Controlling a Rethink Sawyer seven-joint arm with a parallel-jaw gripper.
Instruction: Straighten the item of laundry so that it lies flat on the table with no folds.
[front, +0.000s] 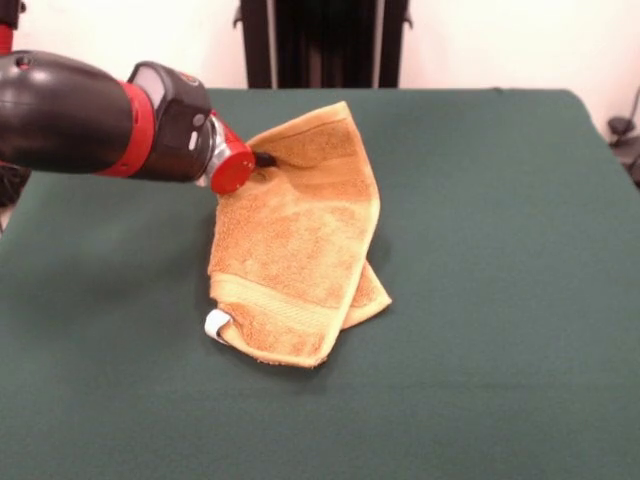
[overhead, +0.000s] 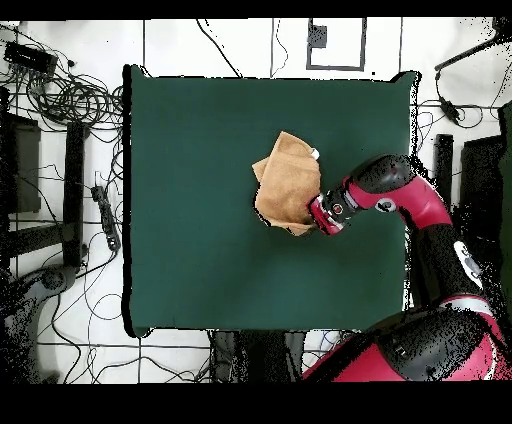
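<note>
The item of laundry (front: 295, 260), an orange-tan terry towel, lies crumpled and folded over itself near the middle of the green table (front: 480, 250). A woven band and a white tag loop (front: 216, 323) show at its near edge. My gripper (front: 266, 159) comes in from the left and is buried in the towel's upper far part, where the cloth rises toward it in a peak. Only a dark tip shows past the red wrist cap (front: 232, 166). From overhead, the towel (overhead: 288, 180) sits right of the table's centre (overhead: 190, 200), with the gripper (overhead: 310, 213) at its lower right corner.
Green cloth stretches wide on all sides of the towel. My arm (front: 70, 115) reaches low over the table's left part in the front view. Cables (overhead: 70, 100) and dark stands lie on the floor beyond the table's left edge in the overhead view.
</note>
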